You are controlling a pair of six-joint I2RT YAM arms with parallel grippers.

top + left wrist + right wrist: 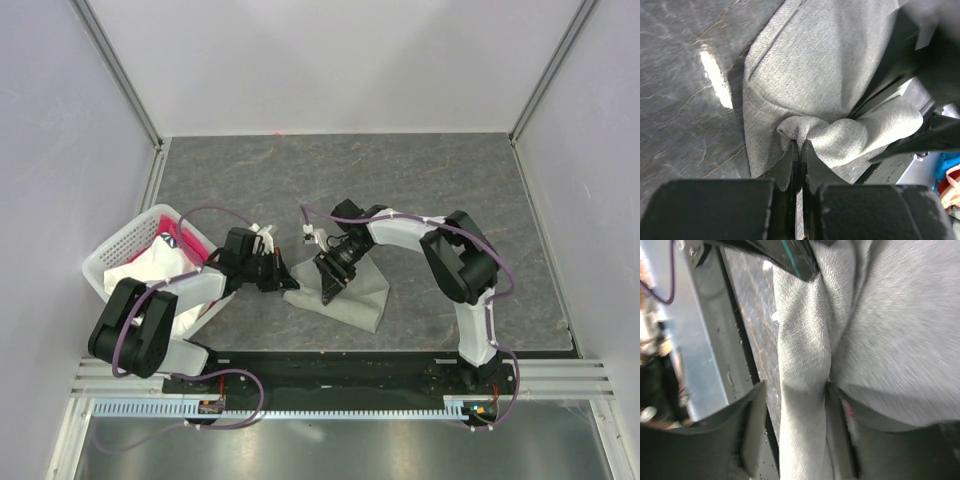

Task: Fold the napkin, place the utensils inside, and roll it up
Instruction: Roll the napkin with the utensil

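Observation:
The grey-green napkin (pixel 362 292) lies crumpled on the dark table between the two arms. My left gripper (pixel 289 283) is shut on a bunched fold at the napkin's left edge; in the left wrist view the cloth (pixel 815 65) puckers right at the pinched tips of that gripper (pixel 800 145). My right gripper (pixel 331 291) points down on the napkin's left part. In the right wrist view its jaws (pixel 795 390) stand open around a rolled band of the napkin (pixel 802 370), which touches the right finger and leaves a gap to the left one. The utensils are out of view.
A white-and-pink basket (pixel 122 245) stands at the left wall, holding a white cloth (pixel 158 266) and a pink cloth (pixel 186 240). Grey walls close in the table on three sides. A black rail (pixel 340 368) with the arm bases runs along the near edge.

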